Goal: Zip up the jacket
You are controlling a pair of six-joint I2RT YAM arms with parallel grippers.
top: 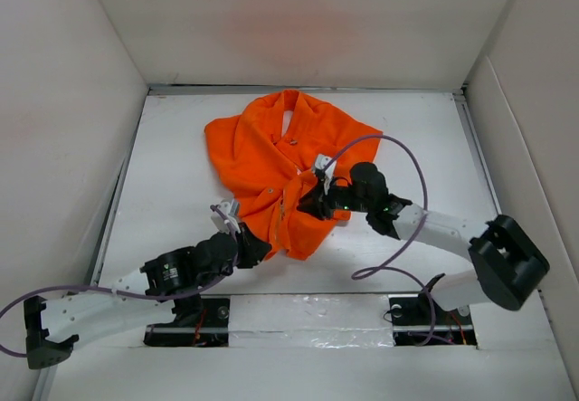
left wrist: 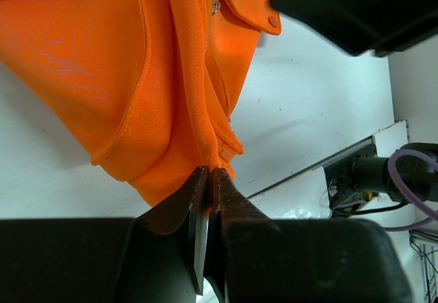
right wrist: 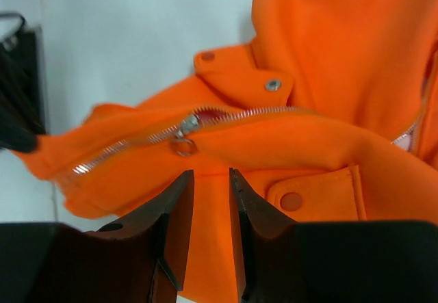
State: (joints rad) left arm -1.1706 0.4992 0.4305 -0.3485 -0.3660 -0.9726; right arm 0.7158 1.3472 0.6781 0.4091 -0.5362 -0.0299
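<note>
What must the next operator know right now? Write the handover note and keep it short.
Left gripper: shut on the jacket at its bottom hem, by the lower end of the zip.
Right gripper: open, holding nothing, its tips just short of the zipper slider and its ring pull.
Jacket: crumpled on the table, collar at the far side.
Done: hem pinched; slider sits part way along the zip.
Left: close the right gripper on the pull, then draw it toward the collar with the left holding the hem taut. How much zip is unclosed cannot be told.
</note>
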